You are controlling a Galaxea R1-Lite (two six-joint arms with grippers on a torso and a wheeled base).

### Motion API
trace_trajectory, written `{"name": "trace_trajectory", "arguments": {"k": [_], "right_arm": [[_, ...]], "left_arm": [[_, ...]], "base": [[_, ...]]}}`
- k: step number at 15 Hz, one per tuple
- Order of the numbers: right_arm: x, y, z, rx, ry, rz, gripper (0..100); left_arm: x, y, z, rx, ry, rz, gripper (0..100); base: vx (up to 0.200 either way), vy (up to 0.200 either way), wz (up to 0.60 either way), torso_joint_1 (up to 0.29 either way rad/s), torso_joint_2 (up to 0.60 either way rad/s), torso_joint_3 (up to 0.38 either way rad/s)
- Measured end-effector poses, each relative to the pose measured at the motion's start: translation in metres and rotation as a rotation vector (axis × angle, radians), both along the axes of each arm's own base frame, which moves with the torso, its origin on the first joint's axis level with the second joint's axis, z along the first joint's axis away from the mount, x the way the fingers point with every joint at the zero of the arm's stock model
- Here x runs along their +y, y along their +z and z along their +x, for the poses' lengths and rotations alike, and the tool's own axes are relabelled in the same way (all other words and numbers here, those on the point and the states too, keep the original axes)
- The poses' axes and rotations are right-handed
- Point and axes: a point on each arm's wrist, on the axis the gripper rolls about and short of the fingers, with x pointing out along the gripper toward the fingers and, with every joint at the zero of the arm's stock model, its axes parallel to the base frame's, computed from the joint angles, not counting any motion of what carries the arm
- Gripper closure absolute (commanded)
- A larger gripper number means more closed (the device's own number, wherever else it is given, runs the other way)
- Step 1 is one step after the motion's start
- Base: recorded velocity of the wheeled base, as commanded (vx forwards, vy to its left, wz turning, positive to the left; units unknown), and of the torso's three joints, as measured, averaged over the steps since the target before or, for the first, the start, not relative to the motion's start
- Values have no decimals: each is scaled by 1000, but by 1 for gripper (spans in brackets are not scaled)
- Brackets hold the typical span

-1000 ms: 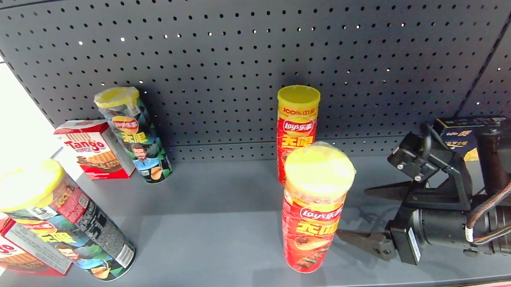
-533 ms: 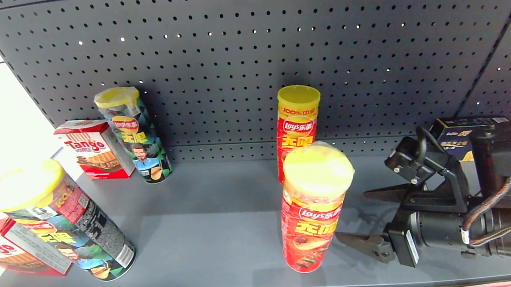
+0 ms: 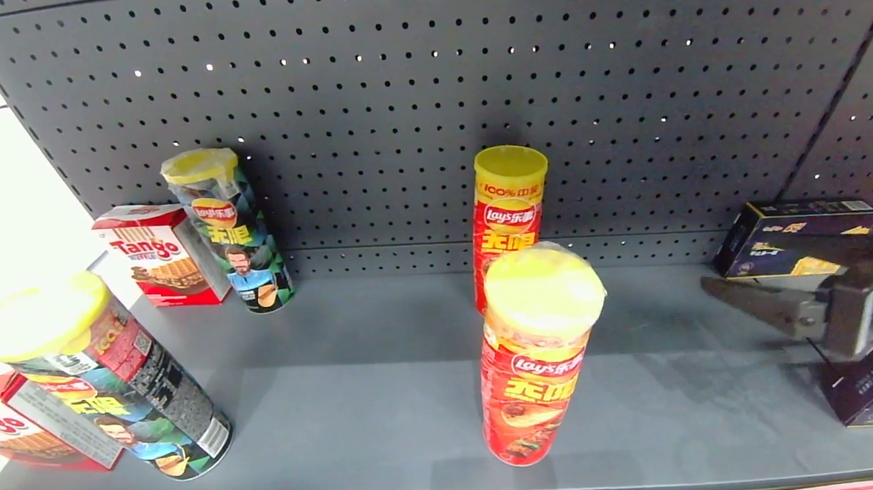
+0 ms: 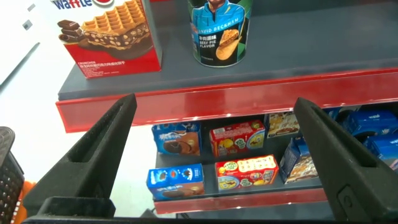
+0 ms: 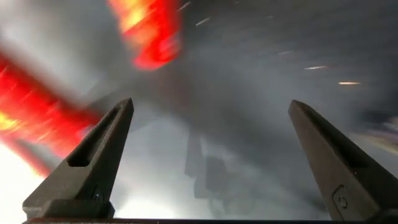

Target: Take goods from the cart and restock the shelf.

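Observation:
Two red chip cans with yellow lids stand upright on the grey shelf [image 3: 385, 399], one at the front [image 3: 538, 360] and one behind it by the pegboard [image 3: 509, 218]. My right gripper [image 3: 761, 286] is at the shelf's right end, well clear of the front can, open and holding nothing. In the right wrist view its fingers [image 5: 93, 158] are spread wide, and motion-blurred red streaks [image 5: 149, 31] lie beyond them. My left gripper [image 4: 211, 162] hangs open and empty below the shelf's red front edge [image 4: 217, 93], facing a waffle box [image 4: 106, 31] and a dark can [image 4: 219, 31].
Dark-printed chip cans [image 3: 227, 227] [image 3: 111, 378] and red wafer boxes [image 3: 156, 251] [image 3: 9, 438] fill the shelf's left side. Dark flat boxes [image 3: 800, 238] [image 3: 870, 393] lie at the right. Bare shelf floor spans the middle. Lower shelves hold small snack boxes [image 4: 239, 155].
My right arm has drawn back to the right, away from the front red can, and now uncovers the dark boxes. The can stays standing where it was.

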Motion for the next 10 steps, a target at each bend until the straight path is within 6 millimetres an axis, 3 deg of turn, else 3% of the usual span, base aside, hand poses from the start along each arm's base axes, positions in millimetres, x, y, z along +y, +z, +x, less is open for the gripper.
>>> {"name": "trace_trajectory", "arguments": {"k": [2,4,10], "right_arm": [[-28,8,-27,-88,-124,28,0],[-43,0,-59,-147,-201,40,0],[-59,-77,-145,-195,-316,39,0]], "left_arm": [[0,0,0,0,-2,0,0],[0,0,0,0,-2,0,0],[0,0,0,0,-4,0,0]], "base": [[0,0,0,0,0,0],[0,0,0,0,0,0],[0,0,0,0,0,0]]}}
